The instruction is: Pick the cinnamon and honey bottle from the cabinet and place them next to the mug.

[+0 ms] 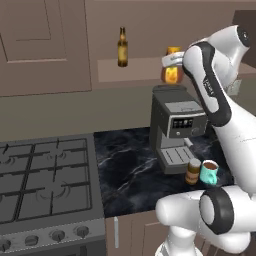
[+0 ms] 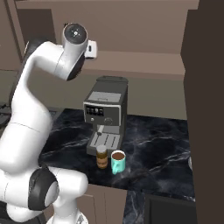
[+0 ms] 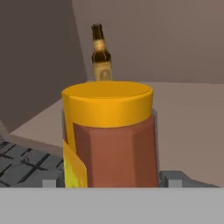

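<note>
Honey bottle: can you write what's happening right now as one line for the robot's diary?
step: fetching honey bottle | gripper: around honey bottle at cabinet shelf | cinnamon: beside mug | grip: holding

Even flat rendered light, soft shadows, no glare; slightly soft, low-resolution frames.

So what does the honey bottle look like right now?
The honey bottle is squat, with an amber-brown body, a wide orange cap and a yellow label on one side. It is held upright just in front of the cabinet shelf, above the coffee machine. The gripper's fingertips sit high on either side of it.
</note>
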{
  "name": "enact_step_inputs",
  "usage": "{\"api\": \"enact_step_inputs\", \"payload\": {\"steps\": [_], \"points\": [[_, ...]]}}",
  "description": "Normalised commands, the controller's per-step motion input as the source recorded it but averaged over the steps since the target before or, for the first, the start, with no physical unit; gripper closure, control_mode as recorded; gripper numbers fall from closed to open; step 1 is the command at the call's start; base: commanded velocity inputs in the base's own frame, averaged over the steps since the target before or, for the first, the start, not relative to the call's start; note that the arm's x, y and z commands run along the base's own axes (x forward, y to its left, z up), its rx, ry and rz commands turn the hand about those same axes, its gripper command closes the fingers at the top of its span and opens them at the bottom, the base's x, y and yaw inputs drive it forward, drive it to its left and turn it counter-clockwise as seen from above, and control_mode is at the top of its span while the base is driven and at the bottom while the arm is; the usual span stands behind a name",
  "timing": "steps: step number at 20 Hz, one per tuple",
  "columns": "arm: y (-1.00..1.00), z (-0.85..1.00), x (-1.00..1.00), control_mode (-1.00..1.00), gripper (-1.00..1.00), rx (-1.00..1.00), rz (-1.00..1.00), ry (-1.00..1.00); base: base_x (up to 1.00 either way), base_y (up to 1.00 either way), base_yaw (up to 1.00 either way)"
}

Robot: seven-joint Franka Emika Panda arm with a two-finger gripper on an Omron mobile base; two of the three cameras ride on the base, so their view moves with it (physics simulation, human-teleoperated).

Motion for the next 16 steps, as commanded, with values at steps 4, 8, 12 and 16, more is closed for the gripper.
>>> {"api": "enact_step_inputs", "payload": {"steps": [4, 8, 12, 16], "points": [[0.00, -0.05, -0.97, -1.00, 1.00, 0.00, -0.23, 0.00, 0.00, 0.00, 0.00], [0.00, -0.09, -0.81, -1.00, 1.00, 0.00, -0.32, 0.00, 0.00, 0.00, 0.00], [0.00, -0.46, -0.49, -1.00, 1.00, -0.02, -0.45, 0.04, 0.00, 0.00, 0.00], [0.12, -0.78, -0.26, -1.00, 1.00, -0.06, -0.60, 0.15, 0.00, 0.00, 0.00]]}}
